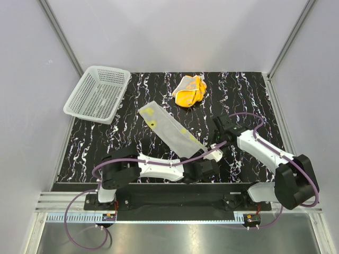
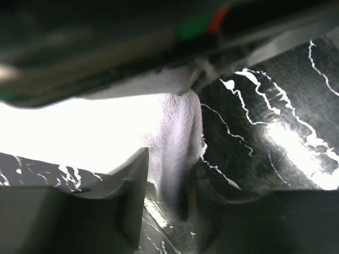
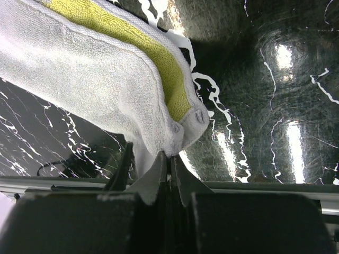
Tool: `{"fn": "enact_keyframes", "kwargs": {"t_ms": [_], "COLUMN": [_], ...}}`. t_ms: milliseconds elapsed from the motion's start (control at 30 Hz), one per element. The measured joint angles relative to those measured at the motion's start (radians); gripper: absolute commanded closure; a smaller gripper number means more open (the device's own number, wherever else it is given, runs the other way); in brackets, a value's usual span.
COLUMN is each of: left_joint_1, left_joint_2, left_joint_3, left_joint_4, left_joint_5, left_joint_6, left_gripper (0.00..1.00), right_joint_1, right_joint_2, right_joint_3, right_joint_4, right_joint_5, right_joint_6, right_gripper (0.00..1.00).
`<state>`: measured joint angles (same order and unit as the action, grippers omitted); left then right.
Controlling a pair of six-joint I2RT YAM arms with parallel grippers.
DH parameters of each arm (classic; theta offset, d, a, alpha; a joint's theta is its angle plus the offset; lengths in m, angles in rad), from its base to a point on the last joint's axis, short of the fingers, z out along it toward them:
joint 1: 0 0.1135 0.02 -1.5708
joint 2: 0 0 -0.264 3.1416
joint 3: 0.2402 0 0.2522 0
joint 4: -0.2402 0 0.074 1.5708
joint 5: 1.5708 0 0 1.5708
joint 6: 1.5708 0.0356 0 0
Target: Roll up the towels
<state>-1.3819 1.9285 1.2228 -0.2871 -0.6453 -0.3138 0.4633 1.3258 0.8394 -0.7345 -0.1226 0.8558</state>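
Observation:
The pale yellow towel [image 1: 169, 128] lies folded into a long strip, running diagonally from the mat's middle toward the near edge. Its near corner [image 3: 183, 127] is pinched in my right gripper [image 3: 170, 154], which is shut on it; the same gripper [image 1: 218, 144] sits at the strip's right near end. My left gripper [image 1: 204, 168] is low at the strip's near end. In the left wrist view a hanging fold of the towel [image 2: 177, 148] passes between my left gripper's [image 2: 169, 193] parted fingers, with mat showing in the gap. The orange towel [image 1: 189, 90] lies crumpled at the back.
A white mesh basket [image 1: 98, 92] stands at the back left, partly off the black marbled mat [image 1: 249, 100]. Grey walls close in the sides and back. The arms' base rail [image 1: 175, 196] runs along the near edge.

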Motion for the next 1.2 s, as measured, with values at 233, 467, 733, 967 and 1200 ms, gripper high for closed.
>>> {"fn": "enact_keyframes", "kwargs": {"t_ms": [233,467,733,967,1200], "left_joint_1": [0.000,0.000,0.000,0.000,0.005], "left_joint_2": [-0.009,-0.016,-0.030,-0.045,-0.074], "left_joint_3": [0.000,-0.002,-0.002,-0.002,-0.020], "left_joint_4": [-0.004,-0.004,-0.012,-0.011,-0.004], "left_joint_5": [0.031,0.048,0.060,0.069,0.116], "left_joint_6": [-0.013,-0.026,-0.029,-0.035,-0.071], "left_gripper": [0.68,0.84,0.75,1.00,1.00], "right_joint_1": [0.000,0.000,0.000,0.000,0.000], "right_joint_2": [0.015,0.018,0.018,0.020,0.047], "right_joint_3": [0.006,0.006,0.006,0.006,0.016], "right_joint_4": [-0.001,-0.001,0.000,0.000,-0.008], "right_joint_5": [-0.002,-0.003,-0.003,-0.003,-0.013], "right_joint_6": [-0.001,-0.003,-0.003,-0.003,-0.007], "right_gripper": [0.99,0.99,1.00,0.99,0.84]}}
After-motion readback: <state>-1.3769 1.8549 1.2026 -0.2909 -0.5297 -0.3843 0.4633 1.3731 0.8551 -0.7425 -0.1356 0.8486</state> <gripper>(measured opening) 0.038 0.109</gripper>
